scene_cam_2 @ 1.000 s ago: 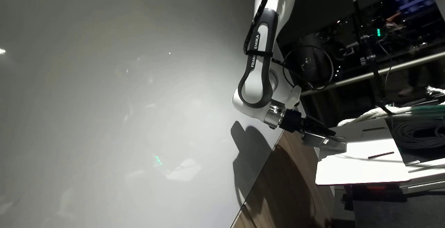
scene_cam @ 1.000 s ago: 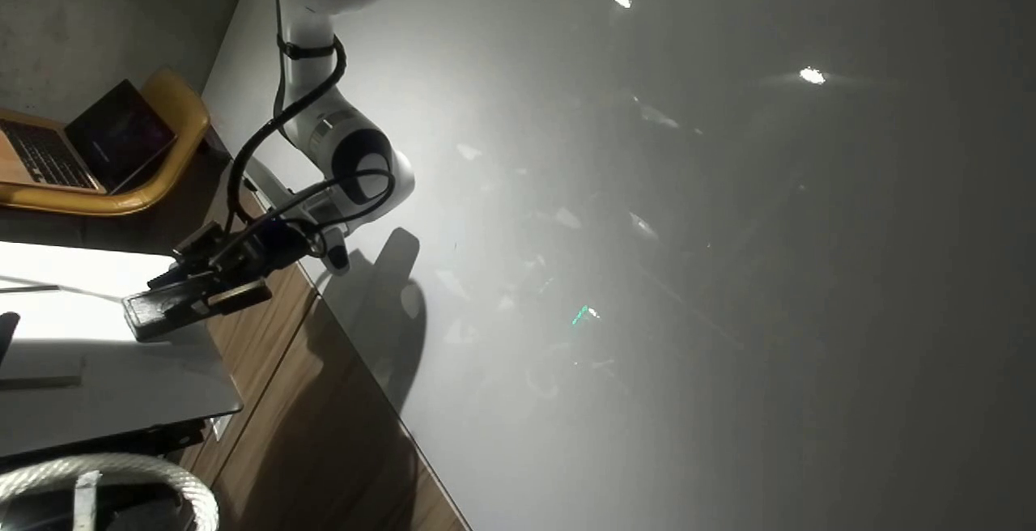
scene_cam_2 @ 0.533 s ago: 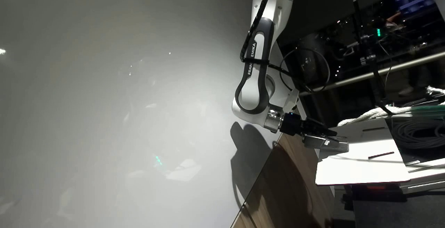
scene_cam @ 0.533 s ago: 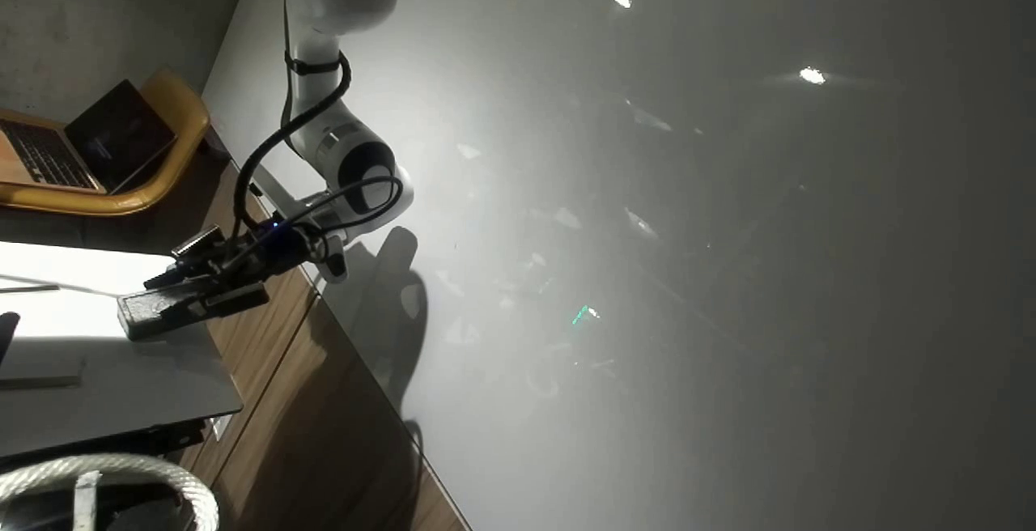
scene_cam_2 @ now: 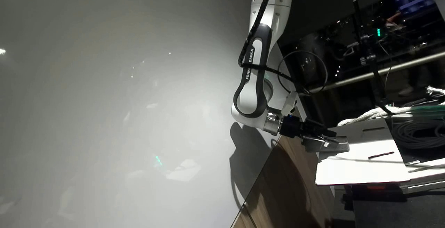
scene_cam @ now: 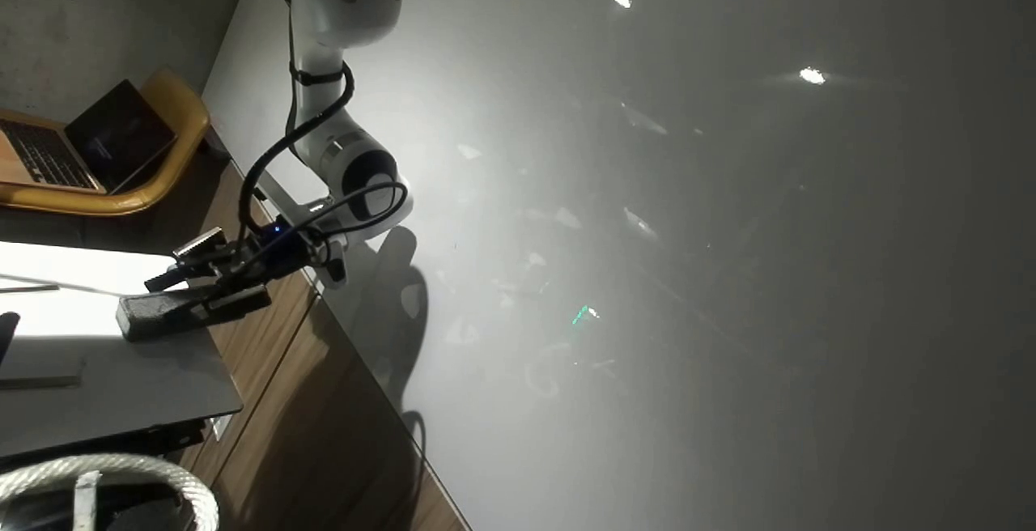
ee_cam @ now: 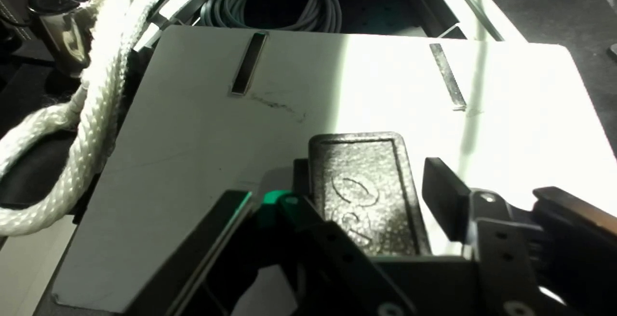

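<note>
In the wrist view, the bottom edge cut off the gripper (ee_cam: 368, 186). The gripper covered the near end of the block (ee_cam: 364, 176); the curved marks on the block could not be read. Contact between both fingers (ee_cam: 446, 203) and the block could not be determined. The gripper also hid part of the board (ee_cam: 193, 138), whose side ran past the right edge. The rope (ee_cam: 94, 113) and the coiled cable (ee_cam: 330, 5) ran past the top edge. In an exterior view, the left edge cut off the laptop (scene_cam: 121, 138) and chair (scene_cam: 188, 114); the laptop's screen content was too small to read. Both exterior views cropped the arm (scene_cam: 348, 1) at the top edge.
</note>
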`<state>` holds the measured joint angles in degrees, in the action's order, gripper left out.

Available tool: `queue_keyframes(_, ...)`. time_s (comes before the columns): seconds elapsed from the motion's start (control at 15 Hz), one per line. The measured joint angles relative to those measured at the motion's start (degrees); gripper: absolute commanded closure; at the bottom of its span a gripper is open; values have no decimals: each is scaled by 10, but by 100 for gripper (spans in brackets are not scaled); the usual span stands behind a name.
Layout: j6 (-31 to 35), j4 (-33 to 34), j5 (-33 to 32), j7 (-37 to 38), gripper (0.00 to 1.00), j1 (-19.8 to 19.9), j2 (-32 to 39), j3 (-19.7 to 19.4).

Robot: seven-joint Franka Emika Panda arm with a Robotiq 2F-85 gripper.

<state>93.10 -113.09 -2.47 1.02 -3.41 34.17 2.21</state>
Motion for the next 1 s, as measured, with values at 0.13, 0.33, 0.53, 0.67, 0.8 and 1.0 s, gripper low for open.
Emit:
queue_keyframes(0.13,0,5,0,2,0,0,5,0)
queue_keyframes(0.33,0,11,0,4,0,0,8,0)
queue_keyframes(0.53,1,17,0,4,0,-1,8,0)
queue_keyframes(0.67,8,17,-4,4,0,-5,-1,2)
queue_keyframes(0.8,31,9,-12,8,0,-16,-26,4)
queue_keyframes(1.0,74,-25,-34,25,0,-40,-93,11)
